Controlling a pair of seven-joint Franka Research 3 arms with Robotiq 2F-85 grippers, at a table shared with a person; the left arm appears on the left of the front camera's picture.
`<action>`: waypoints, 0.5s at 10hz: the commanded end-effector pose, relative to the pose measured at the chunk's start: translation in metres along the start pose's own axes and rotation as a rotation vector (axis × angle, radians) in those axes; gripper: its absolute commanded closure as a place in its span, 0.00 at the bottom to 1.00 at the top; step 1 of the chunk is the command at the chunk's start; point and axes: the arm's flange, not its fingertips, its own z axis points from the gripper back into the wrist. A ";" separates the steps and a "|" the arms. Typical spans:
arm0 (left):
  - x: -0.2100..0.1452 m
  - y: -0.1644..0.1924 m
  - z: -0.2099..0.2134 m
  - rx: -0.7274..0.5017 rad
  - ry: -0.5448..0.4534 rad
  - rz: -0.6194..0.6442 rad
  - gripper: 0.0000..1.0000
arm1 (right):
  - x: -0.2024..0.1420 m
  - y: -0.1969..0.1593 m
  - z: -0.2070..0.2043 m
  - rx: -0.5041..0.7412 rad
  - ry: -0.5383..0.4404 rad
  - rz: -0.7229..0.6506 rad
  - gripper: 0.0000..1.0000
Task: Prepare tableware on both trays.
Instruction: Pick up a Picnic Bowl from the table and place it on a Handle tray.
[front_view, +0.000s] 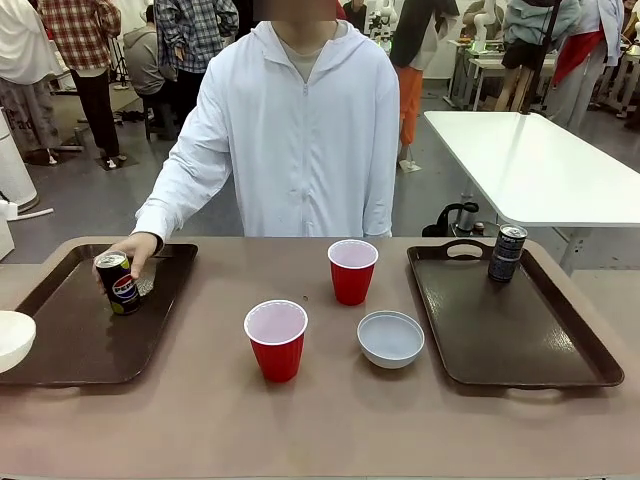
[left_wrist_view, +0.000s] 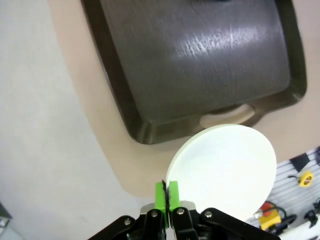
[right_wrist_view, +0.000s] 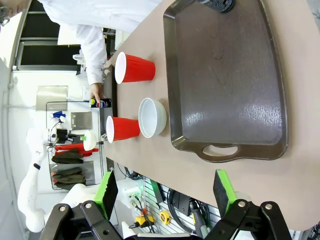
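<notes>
White bowl (left_wrist_view: 225, 170) is pinched by its rim between the green pads of the left gripper (left_wrist_view: 166, 192), which are closed tight on it. It sits over the handle end of the left tray (left_wrist_view: 200, 60). The right gripper (right_wrist_view: 165, 186) hangs with its fingers spread wide, nothing between them, near the right tray (right_wrist_view: 225, 75).

Tan tabletop (front_view: 200, 420) spans foreground. Person in white zipped hooded jacket (front_view: 300, 130) stands at far side, centre. Behind, at right, white table (front_view: 530, 160) on grey floor (front_view: 80, 200). Rear left, bystander in plaid shirt (front_view: 75, 30) among others. Left wrist view: yellow tape measure (left_wrist_view: 306, 178) beyond tabletop edge.
</notes>
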 end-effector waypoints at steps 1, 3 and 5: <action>0.009 0.001 -0.005 -0.021 -0.014 -0.017 1.00 | 0.001 0.000 0.001 0.015 -0.007 0.005 0.00; 0.013 -0.001 -0.003 -0.047 -0.043 -0.008 1.00 | 0.001 0.000 0.001 0.015 -0.007 0.005 0.00; 0.034 -0.006 -0.007 -0.085 -0.150 0.005 1.00 | 0.001 0.000 0.001 0.015 -0.007 0.005 0.00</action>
